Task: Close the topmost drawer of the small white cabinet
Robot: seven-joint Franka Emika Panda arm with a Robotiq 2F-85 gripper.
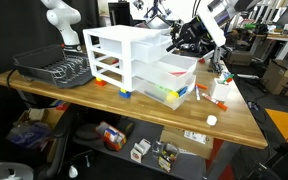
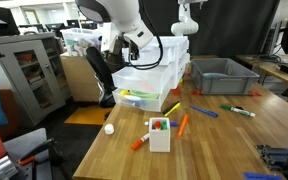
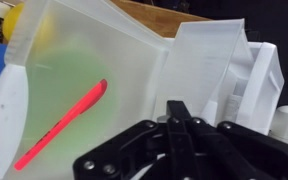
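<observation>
The small white cabinet [image 1: 112, 55] stands on the wooden table and shows in both exterior views [image 2: 172, 62]. Its drawers stick out at the front. The topmost drawer [image 1: 156, 46] is translucent white and sticks out less than the two below it. The lowest drawer [image 1: 169, 92] holds yellow-green items. My gripper [image 1: 187, 42] hangs at the front of the topmost drawer, also in an exterior view [image 2: 133, 50]. In the wrist view its black fingers [image 3: 179, 112] are pressed together with nothing between them, over translucent plastic with a red marker [image 3: 64, 128] showing through.
A black wire dish rack [image 1: 54, 68] stands beside the cabinet. A grey bin [image 2: 224, 75] sits behind it. Markers [image 2: 204, 112], a small white box [image 2: 159, 133] and a small round white object [image 2: 109, 128] lie on the table [image 2: 214, 150] in front of the drawers.
</observation>
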